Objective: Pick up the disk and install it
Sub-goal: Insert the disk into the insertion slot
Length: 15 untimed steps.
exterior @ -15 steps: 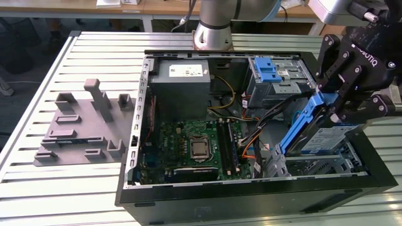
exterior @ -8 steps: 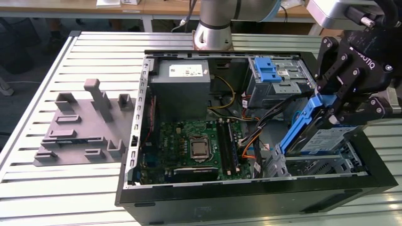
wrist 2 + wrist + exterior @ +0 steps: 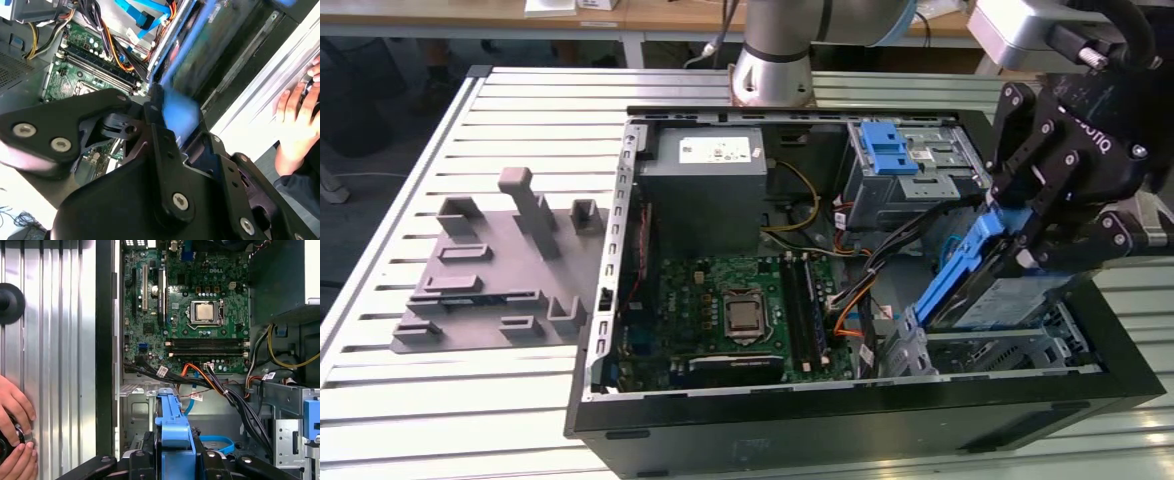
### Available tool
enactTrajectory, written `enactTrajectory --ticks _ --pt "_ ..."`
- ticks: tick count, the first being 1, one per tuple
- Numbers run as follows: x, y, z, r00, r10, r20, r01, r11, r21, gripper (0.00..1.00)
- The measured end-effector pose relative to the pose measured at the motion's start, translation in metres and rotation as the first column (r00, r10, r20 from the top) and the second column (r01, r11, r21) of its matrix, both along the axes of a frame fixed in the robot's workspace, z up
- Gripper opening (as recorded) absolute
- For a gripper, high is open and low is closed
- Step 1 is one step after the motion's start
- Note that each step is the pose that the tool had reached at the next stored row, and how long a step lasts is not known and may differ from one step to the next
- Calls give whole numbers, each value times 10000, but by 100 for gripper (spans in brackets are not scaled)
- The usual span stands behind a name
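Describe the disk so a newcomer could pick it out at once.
Find the open computer case. At its side on the exterior view's right, the gripper holds the disk tilted. It is a flat grey slab with a blue edge, unlike the bigger grey box or upright blue latch.

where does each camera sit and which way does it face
Exterior view: off the arm, looking down into the open case; shows the arm and gripper holding the disk.
First wrist view: on the arm, looking past the gripper at the motherboard.
Second wrist view: on the arm, looking along the gripper into the case.
Both wrist views share disk, motherboard, a person's hand.
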<state>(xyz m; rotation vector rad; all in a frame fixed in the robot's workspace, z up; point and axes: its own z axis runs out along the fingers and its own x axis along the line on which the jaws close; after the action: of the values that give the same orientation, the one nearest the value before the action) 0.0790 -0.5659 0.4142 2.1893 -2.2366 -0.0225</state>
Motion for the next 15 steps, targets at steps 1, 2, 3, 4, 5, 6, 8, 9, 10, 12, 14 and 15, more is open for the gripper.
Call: enactTrajectory --ticks 1,2,3,4,5,6,8,9,10,12,14,15 --pt "0 0 -6 10000 0 0 0 10000 1 44" --pt "0 0 -13 10000 0 0 0 10000 6 44" --pt "0 0 -19 10000 0 0 0 10000 3 44" --pt "0 0 -24 10000 0 0 0 10000 1 50" --pt "0 0 -31 10000 0 0 0 10000 2 50" --pt "0 0 -40 10000 0 0 0 10000 3 50" --pt "0 0 -54 10000 0 0 0 10000 2 50" --pt "0 0 -62 10000 0 0 0 10000 2 49" --pt "0 0 -69 10000 0 0 0 10000 3 42" --pt "0 0 -84 10000 0 0 0 10000 3 36" --pt "0 0 -100 10000 1 0 -1 10000 2 31" --pt "0 0 -109 10000 0 1 0 10000 3 25"
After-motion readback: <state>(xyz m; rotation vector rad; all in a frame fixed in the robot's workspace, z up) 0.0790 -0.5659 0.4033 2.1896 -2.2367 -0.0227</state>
